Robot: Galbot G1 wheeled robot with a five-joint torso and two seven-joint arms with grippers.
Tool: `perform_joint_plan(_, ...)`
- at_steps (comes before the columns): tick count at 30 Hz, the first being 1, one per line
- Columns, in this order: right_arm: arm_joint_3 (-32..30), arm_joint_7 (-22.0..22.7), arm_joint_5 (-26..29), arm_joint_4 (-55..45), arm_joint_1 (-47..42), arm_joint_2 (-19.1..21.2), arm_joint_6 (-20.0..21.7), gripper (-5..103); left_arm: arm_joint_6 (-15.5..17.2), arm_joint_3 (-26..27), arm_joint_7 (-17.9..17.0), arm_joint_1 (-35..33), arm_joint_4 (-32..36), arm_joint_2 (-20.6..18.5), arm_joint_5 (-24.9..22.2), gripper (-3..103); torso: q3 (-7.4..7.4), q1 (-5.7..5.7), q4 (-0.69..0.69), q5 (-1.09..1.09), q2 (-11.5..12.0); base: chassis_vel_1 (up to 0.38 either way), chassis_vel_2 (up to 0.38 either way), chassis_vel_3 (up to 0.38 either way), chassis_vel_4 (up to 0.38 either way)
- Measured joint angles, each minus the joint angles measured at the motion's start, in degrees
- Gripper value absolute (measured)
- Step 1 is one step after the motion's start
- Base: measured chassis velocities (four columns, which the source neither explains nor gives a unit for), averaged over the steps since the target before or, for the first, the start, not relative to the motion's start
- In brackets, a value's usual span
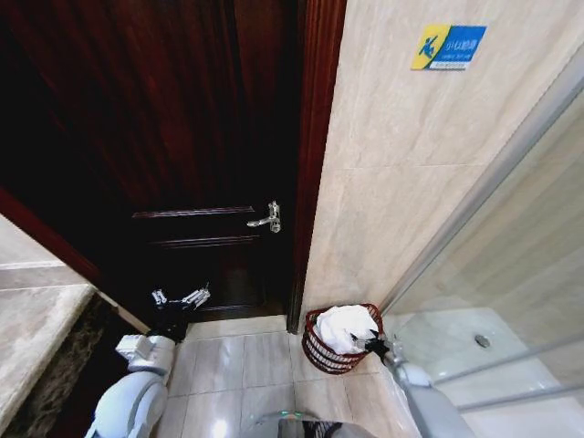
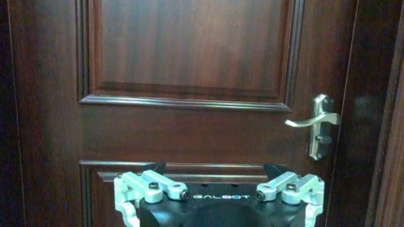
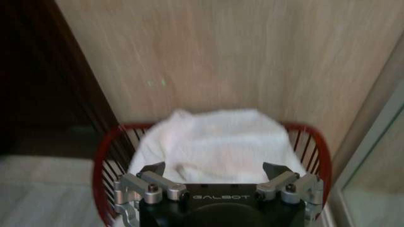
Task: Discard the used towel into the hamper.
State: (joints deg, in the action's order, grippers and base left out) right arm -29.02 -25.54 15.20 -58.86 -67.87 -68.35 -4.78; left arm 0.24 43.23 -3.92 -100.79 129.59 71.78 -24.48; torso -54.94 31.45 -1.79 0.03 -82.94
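- Towel already sitting in the hamper, piled white above the rim, hamper on the floor in the corner between the tiled wall and the glass shower screen, just beside the dark door.
- Right pincer right at the hamper's rim on the shower side, jaws spread apart and holding nothing; from the right wrist view, same story: right pincer open with the towel bunched up just ahead of it inside the red wicker.
- Looks like the drop is basically done, so the step in hand is probably getting clear without dragging anything back out.
- Best bet: keep the jaws wide, lift straight up first, then pull back. Going sideways risks snagging a fold of cloth or catching the open weave and tipping the whole basket, which looks pretty light.
- Worth watching the glass screen too, very close on that side.
- Towel heaped a bit high toward the wall; should stay put if nothing brushes it.
- Left pincer parked low in front of the door, jaws open and empty, door handle off to one side in the left wrist view. No reason to move it.
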Motion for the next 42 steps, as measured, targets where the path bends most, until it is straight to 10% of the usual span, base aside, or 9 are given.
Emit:
perform_joint_plan(19, -16.4, 5.5, 8.4, -39.0, -30.3, -5.2, -8.3, 100, 0.0, 0.0, 0.0, 0.0, 0.0, 0.0, 0.0, 100, -0.01, 0.00, 0.01, -0.05, 0.0, 0.000, 0.000, 0.000, 0.000)
perform_joint_plan(42, -20.7, 10.9, 8.1, -66.1, -40.9, -13.9, -11.6, 100, 0.0, 0.0, 0.0, 0.0, 0.0, 0.0, 0.0, 100, -0.01, 0.00, 0.00, -0.03, 0.0, 0.000, 0.000, 0.000, 0.000)
